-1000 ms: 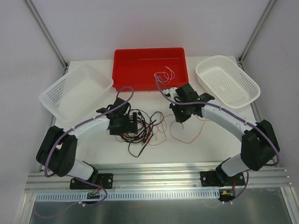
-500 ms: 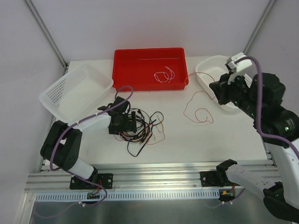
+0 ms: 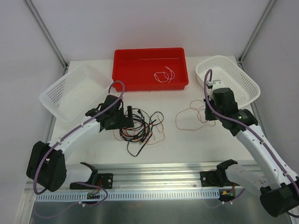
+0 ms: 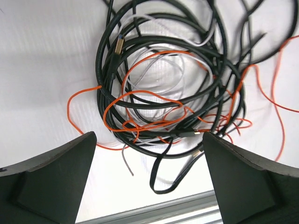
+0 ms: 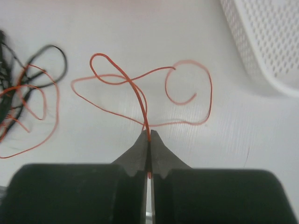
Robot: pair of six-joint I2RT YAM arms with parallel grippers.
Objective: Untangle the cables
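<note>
Right pincer (image 5: 148, 135) pinches a red-orange cable (image 5: 140, 100); left pincer (image 4: 148, 136) gapes above the tangled cables (image 4: 154, 105).

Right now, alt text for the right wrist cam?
The right pincer is shut on one red-orange wire, whose loose loops lie on the white table ahead of it. A tangle of black and red-orange cables sits at the left edge, and a white basket fills the upper right corner.
</note>
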